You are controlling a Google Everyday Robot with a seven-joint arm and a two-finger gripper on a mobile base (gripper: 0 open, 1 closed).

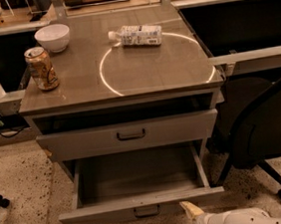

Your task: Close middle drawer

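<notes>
Grey cabinet (pixel 151 68) fills centre; black office chair (pixel 267 130) at right. Middle drawer (pixel 106 213) pulled far out, low in view, tray bare. Taller-fronted drawer (pixel 83 141) above it, slightly out. Gripper (pixel 191 211) at bottom edge, tip by right end of middle drawer's front panel; contact unclear, and cannot tell if apart or together. On top: bottle (pixel 137 35) lying flat, white bowl (pixel 52 37), can (pixel 41 68).

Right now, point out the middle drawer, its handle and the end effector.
middle drawer (pixel 101 214): camera view, front panel left of centre.
handle (pixel 147 212): camera view, middle of black bar.
end effector (pixel 190 210): camera view, tan tip by drawer's front right corner.
</notes>
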